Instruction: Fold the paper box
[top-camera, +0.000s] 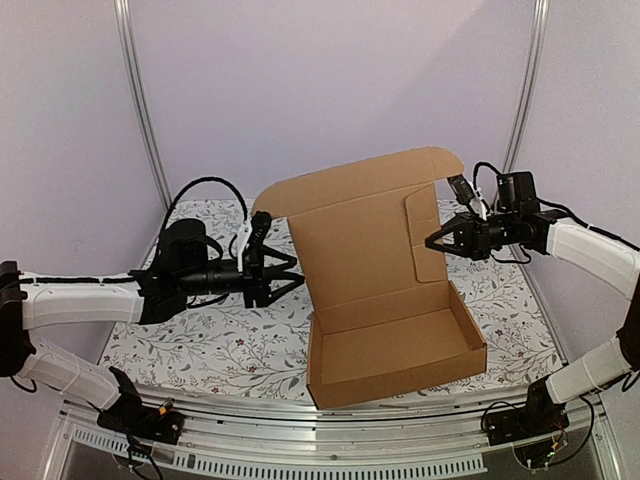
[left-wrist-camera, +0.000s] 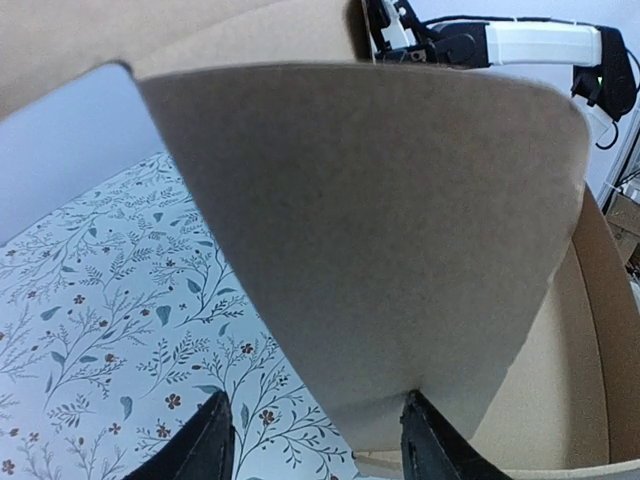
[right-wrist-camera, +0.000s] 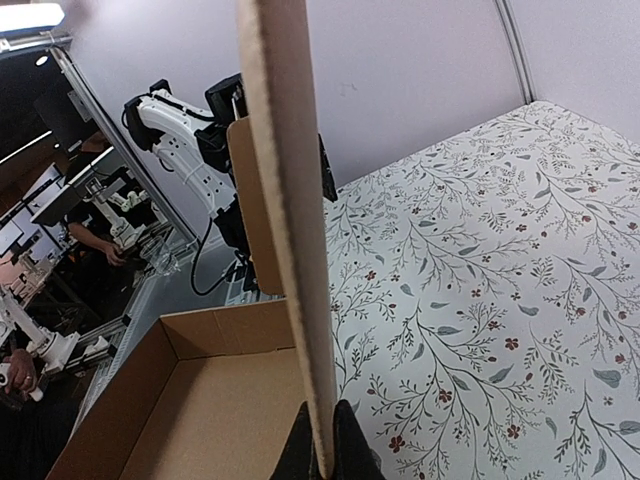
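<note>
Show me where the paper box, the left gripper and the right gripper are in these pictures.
paper box (top-camera: 355, 240): top external view, inner face of the raised lid.
left gripper (top-camera: 300, 271): top external view, between its open fingertips.
right gripper (top-camera: 433, 241): top external view, fingertips shut on the lid's side flap.

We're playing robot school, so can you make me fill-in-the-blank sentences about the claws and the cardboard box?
1. The right claw is ____ on a side flap of the paper box.
2. The left claw is ____, with another flap between its fingers.
3. The box's lid stands ____, not folded down over the tray.
4. The tablecloth under the box has a pattern of leaves and ____.

Missing words: shut; open; upright; flowers.
</note>
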